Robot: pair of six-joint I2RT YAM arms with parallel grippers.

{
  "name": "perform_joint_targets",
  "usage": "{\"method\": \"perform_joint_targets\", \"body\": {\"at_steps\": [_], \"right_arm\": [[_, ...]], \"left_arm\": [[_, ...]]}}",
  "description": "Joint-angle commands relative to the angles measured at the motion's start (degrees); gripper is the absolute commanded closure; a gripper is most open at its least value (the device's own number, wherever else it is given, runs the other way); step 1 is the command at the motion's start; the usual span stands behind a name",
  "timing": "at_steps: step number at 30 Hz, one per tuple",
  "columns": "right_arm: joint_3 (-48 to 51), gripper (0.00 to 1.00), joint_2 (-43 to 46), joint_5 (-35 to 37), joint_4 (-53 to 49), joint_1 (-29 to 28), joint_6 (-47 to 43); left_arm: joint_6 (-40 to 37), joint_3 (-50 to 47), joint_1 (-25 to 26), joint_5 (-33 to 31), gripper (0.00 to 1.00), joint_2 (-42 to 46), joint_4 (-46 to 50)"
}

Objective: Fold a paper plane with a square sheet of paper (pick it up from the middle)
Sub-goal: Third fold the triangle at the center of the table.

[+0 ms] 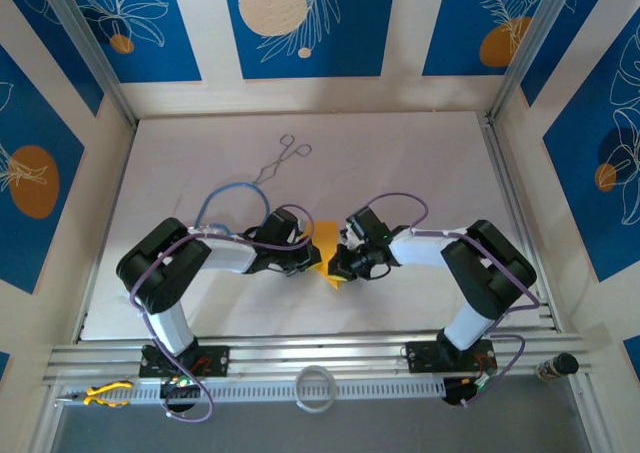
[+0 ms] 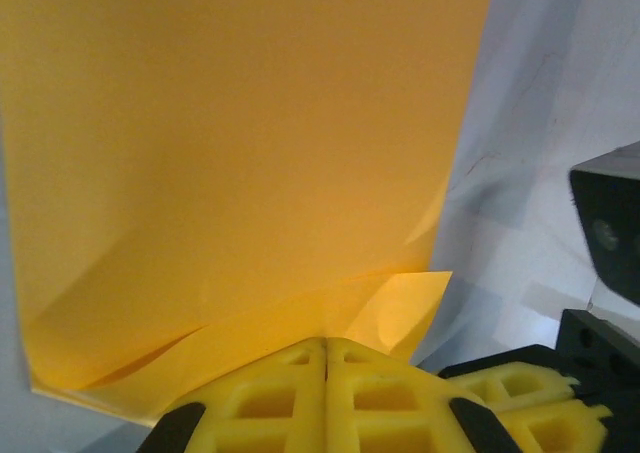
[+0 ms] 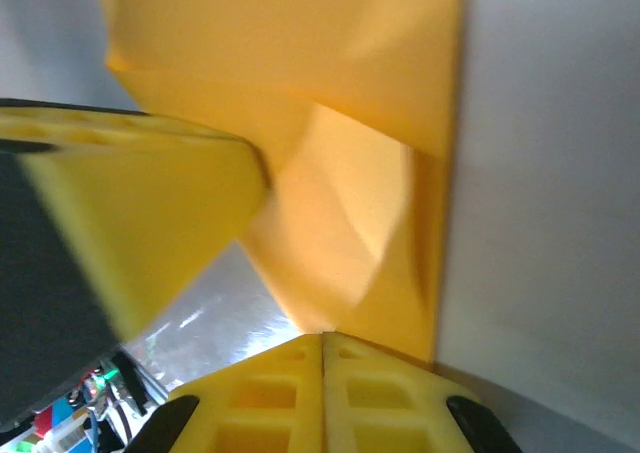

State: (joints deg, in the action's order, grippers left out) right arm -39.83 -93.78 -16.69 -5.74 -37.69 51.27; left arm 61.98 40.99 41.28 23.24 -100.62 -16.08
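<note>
Jaws of the left gripper (image 2: 325, 358) are pressed together, and the lower edge of the square sheet of paper (image 2: 230, 153) runs in between the tips. Right gripper (image 3: 322, 338) jaws are likewise together, apparently pinching a creased flap of the same sheet; the blur there prevents certainty. From above, the orange-yellow sheet lies at the middle of the white table (image 1: 400, 153), partly folded, between the two grippers, which nearly touch. Metal forceps (image 1: 283, 160) lie well apart towards the far edge. A white tape roll (image 1: 317, 388) sits on the near rail.
</note>
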Motion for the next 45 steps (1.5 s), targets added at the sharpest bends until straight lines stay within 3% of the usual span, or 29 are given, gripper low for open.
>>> {"method": "perform_joint_targets", "body": {"at_steps": [1, 6, 10, 21, 25, 45], "right_arm": [[1.9, 0.94, -1.1, 1.3, -3.7, 0.3, -0.7], [1.6, 0.94, -1.5, 2.0, -4.6, 0.3, -1.2], [0.6, 0.95, -1.7, 2.4, -5.7, 0.3, -1.8], [0.1, 0.95, -1.7, 3.1, -6.6, 0.3, -2.0], [0.1, 0.95, -2.0, 3.4, -7.2, 0.2, -2.6], [0.3, 0.96, -3.2, 7.0, -10.8, -0.1, -6.4]], "left_arm": [[-3.0, 1.4, 0.1, -1.6, 1.00, 1.1, 2.3], [-6.3, 1.9, 0.0, -0.4, 0.94, 5.3, 3.3], [-7.0, 1.5, 0.5, 1.5, 0.94, 6.7, 5.0], [-5.3, 2.4, 2.9, 3.5, 0.99, 0.3, 5.5], [-6.2, 2.5, 2.7, 0.4, 0.99, -1.1, 7.9], [-11.8, 1.2, -9.5, -0.4, 1.00, -0.4, 9.9]]}}
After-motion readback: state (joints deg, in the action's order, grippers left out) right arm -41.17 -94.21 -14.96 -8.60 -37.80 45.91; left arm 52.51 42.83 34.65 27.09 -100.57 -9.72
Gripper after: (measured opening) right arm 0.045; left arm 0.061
